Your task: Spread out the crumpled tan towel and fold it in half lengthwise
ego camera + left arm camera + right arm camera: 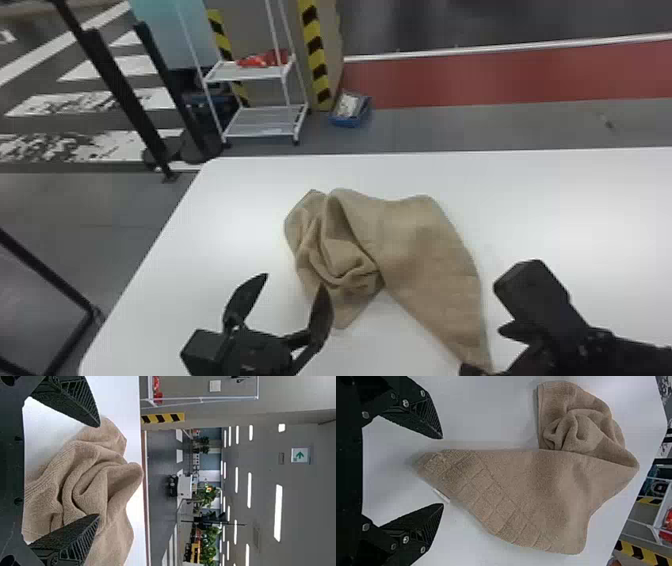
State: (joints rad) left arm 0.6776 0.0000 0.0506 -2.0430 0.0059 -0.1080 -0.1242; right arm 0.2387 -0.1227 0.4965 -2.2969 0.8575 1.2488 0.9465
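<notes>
Jaws were held apart on both sides: at the left gripper nothing was pinched, and at the right gripper a broad gap was likewise left between the fingers. The towel was set on the white table, ahead of and between the grippers. Its left part was bunched into a heap of rolled folds, by which any spreading was obstructed; its right part was laid flatter and drawn out to a near corner by the right gripper. In the right wrist view that corner was pointed toward the gap between the fingers, crossed by a checked band, with a white tag seen at the edge. The heap was partly hidden in the head view by one finger of the left gripper; whether it was touched could not be told.

Beyond the table, a white cart was parked on the floor, with red items placed on its upper shelf. Beside it a blue bin was set down, near a post marked in yellow and black stripes. To the left, white stripes were painted on the floor, crossed in view by dark poles. Plants and a green sign were shown farther off in the left wrist view.
</notes>
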